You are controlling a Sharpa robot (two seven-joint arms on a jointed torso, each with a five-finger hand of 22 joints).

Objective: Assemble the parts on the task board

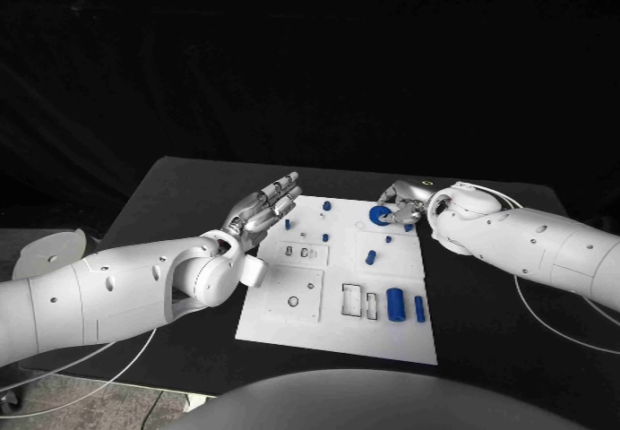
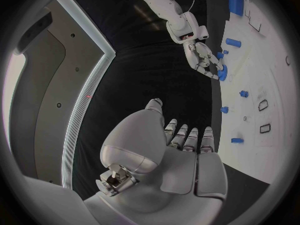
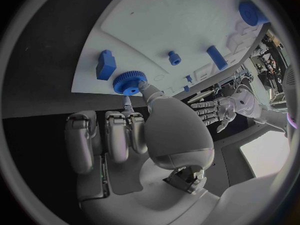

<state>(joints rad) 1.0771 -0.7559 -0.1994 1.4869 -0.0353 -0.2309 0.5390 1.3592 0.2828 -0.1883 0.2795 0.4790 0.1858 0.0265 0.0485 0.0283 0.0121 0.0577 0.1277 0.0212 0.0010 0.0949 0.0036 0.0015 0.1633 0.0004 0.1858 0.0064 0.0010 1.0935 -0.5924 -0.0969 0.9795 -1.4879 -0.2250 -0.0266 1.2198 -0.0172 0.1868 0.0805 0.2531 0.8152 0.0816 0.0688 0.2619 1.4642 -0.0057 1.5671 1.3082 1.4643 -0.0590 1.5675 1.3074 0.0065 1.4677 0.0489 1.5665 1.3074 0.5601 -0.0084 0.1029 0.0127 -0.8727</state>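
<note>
— Board [image 1: 339,330] is the white plate in the middle of the black bench [image 1: 168,193]. How many blue parts do you count on it?

— In the head view I count about nine: one gear [image 1: 379,215] near the far edge, two tall cylinders [image 1: 395,305] standing side by side near the front right corner, and some small pegs [image 1: 371,257] spread over the far half. The smallest ones are hard to make out, so the number is not sure.

— Is something hidden?

— The right hand [image 1: 404,199] covers a part of the far right corner, and the left forearm crosses the left edge of the board.

— And the hands?

— The right hand pinches the gear [image 3: 129,82] between thumb and a finger at the far edge of the board. The left hand [image 1: 266,204] holds nothing; its fingers [image 2: 187,137] are straight and lie close side by side, above the far left corner of the board.
</note>
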